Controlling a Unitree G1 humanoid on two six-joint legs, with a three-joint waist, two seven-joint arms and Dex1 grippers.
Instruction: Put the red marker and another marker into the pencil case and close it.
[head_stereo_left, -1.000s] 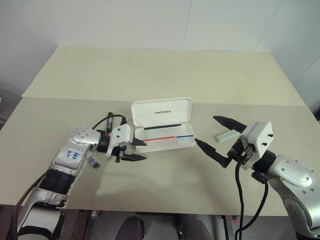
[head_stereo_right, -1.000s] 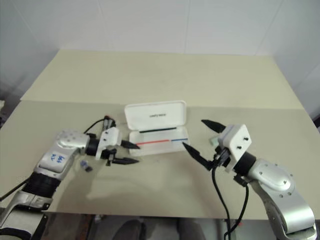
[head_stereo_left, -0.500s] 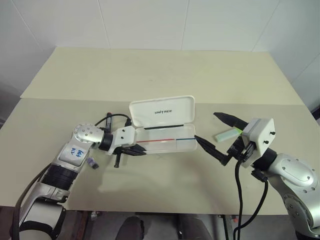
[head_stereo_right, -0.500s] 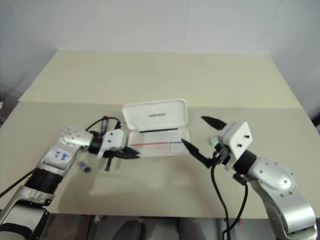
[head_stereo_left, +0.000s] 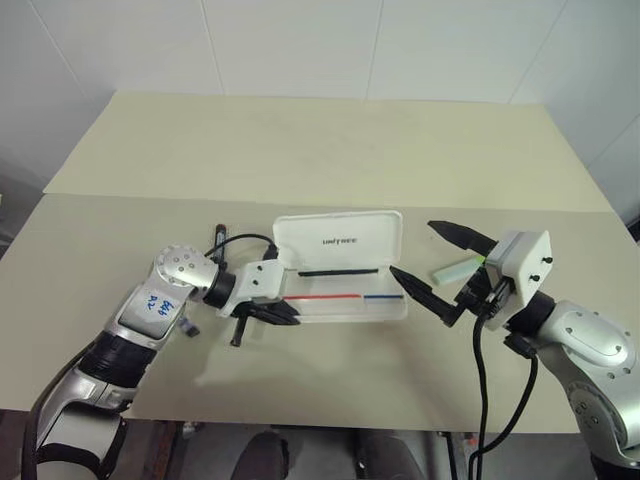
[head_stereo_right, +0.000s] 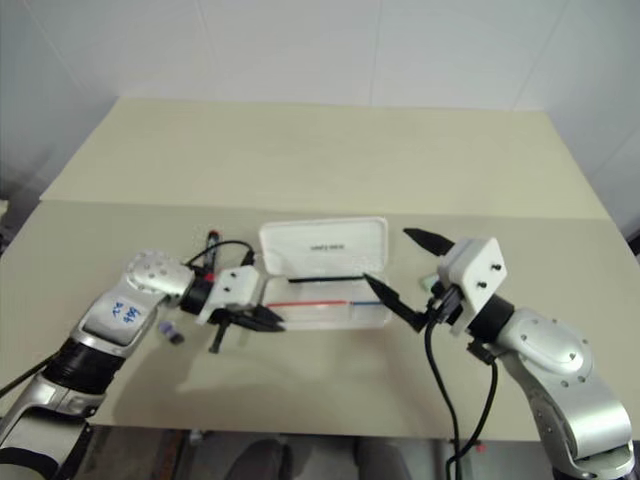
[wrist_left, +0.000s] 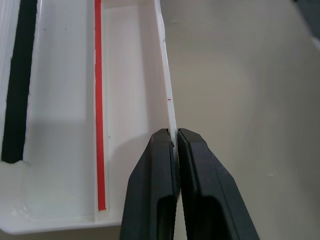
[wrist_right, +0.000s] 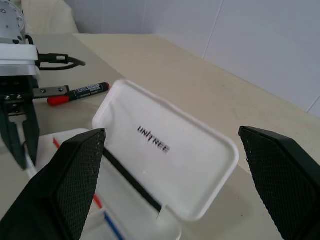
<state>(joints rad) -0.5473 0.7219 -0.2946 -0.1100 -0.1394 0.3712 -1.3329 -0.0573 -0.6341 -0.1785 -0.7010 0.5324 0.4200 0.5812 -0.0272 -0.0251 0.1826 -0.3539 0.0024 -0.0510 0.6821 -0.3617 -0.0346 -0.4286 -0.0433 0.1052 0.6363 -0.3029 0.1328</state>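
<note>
left wrist view has the left gripper (wrist_left: 176, 145) pinched on the open case's (head_stereo_left: 345, 300) front wall – likely shifting it – right gripper (head_stereo_left: 432, 262) wide and empty, red marker (wrist_right: 75, 93) left of the case.

1. You're looking at a robot test bench in a lab-like room.
2. The bare beige table (head_stereo_left: 300, 150) gives it away.
3. So do the plain white panelled walls (head_stereo_left: 300, 45) behind it.
</note>
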